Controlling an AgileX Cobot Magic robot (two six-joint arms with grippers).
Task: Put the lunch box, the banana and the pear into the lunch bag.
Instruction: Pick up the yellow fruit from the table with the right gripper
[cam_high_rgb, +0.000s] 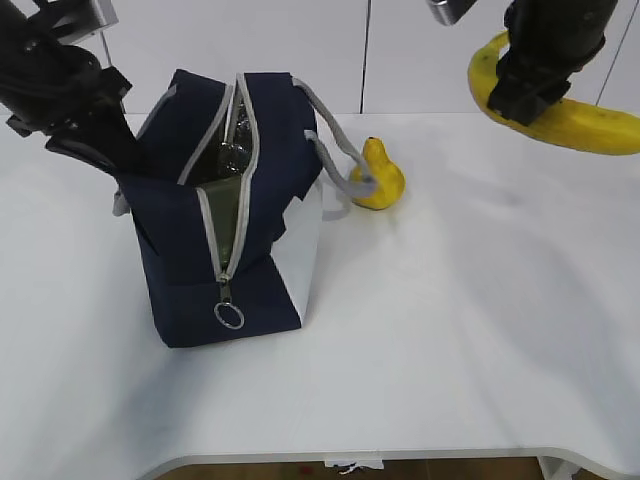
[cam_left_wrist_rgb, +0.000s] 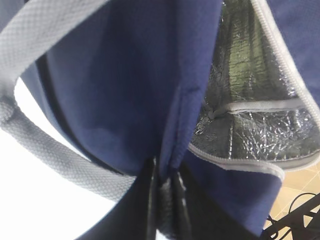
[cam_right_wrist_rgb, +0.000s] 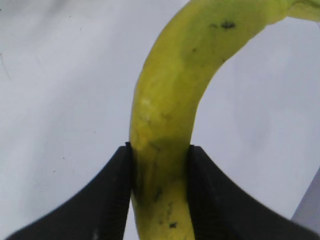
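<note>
Up at the top right, the right fingers clamp the banana mid-air over the bench, left fingers pinch the bag rim open, so next it probably has to swing over and drop into that gap.

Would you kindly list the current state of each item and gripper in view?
lunch bag: upright on the table, zipper open, foil lining showing.
banana: lifted clear of the table, clamped mid-length.
pear: on the table beside the bag.
left gripper: shut, pinching the bag's fabric edge.
right gripper: shut on the banana.
</note>
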